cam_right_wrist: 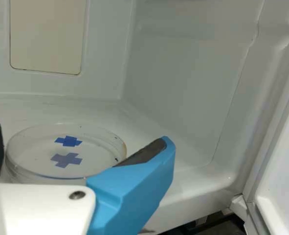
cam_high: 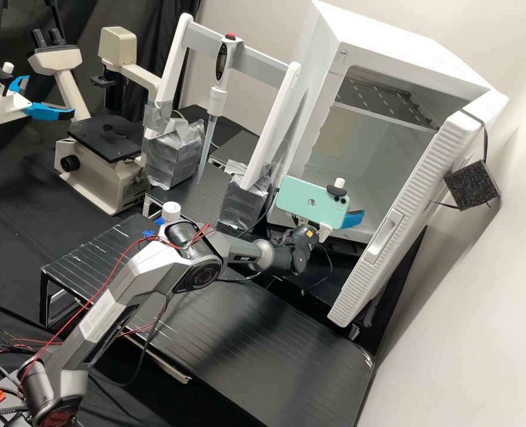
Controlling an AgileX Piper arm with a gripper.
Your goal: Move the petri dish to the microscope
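Now the pincer (cam_high: pixel 353 218) is at the petri dish (cam_right_wrist: pixel 32 142), low inside the white cabinet (cam_high: pixel 387 41).
The dish is round and transparent, with blue tape crosses (cam_right_wrist: pixel 68 142) seen on it; it lies near the cabinet's floor, and whether the pincer is clamped on it or only placed around it, I cannot tell. The cabinet door (cam_high: pixel 411 196) stands open, a mint-green smartphone (cam_high: pixel 310 201) is mounted at the arm's end, and the microscope (cam_high: pixel 105 178) is well apart from them, beyond the pipette (cam_high: pixel 217 101) on its stand.
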